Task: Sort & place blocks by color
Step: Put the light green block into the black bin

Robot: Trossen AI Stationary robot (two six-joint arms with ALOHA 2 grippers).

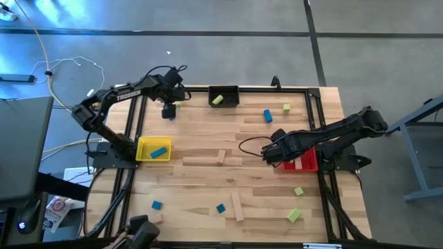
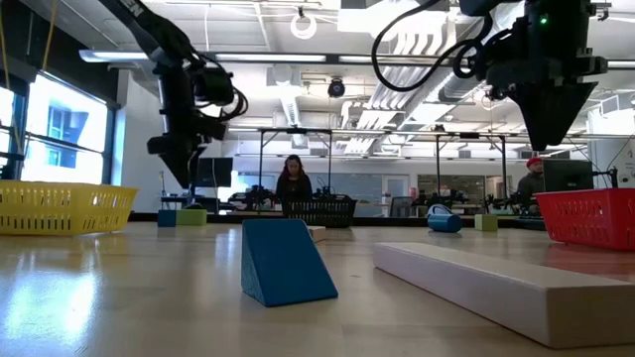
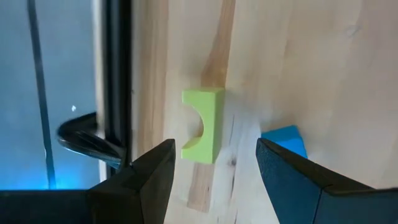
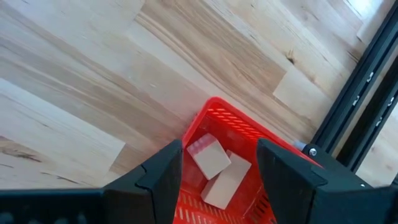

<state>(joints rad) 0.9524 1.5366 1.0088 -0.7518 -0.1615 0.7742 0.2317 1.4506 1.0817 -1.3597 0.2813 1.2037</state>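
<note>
Start at the left of your bench (image 1: 208,173). The yellow bin (image 1: 153,149) has a blue block (image 1: 159,151) inside. Your left gripper (image 3: 211,171) hangs near the far edge, its fingers (image 3: 152,174) partway apart with nothing in them. A green block (image 3: 204,124) with a curved notch lies on the wood right under it, and a blue piece (image 3: 285,140) sits just beside it. The black bin (image 1: 223,97) holds one green block (image 1: 217,99). On the right, your right gripper (image 4: 217,180) hovers over the red bin (image 4: 245,137), fingers spread and empty. Two plain wood blocks (image 4: 217,168) lie in that bin.
</note>
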